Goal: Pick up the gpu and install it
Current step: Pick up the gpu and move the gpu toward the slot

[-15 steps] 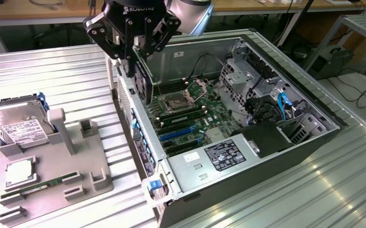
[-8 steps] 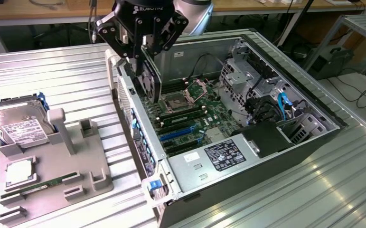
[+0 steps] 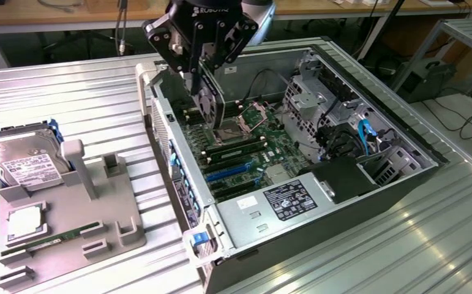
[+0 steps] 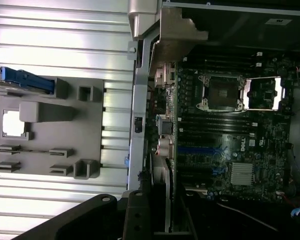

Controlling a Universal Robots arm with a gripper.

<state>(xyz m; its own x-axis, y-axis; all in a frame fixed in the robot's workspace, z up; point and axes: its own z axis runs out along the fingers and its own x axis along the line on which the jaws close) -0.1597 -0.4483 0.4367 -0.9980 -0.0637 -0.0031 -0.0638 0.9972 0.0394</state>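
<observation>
Exterior view: the gripper [image 3: 198, 76], fingers clamped on the upper edge of the gpu [image 3: 211, 104], holds the card upright inside the open computer case [image 3: 382, 98], just above the motherboard [image 3: 244, 144]. A hard drive [image 3: 23, 162] and a RAM stick [image 3: 48, 237] sit on the grey holder [image 3: 113, 214] at the exterior view's left. Wrist view: the gpu [image 4: 168, 200] runs edge-on between the closed fingers [image 4: 136, 220], beside the case's rear wall and over the motherboard [image 4: 225, 130].

Hard drive [image 3: 25, 164] on grey holder [image 3: 117, 211]
</observation>
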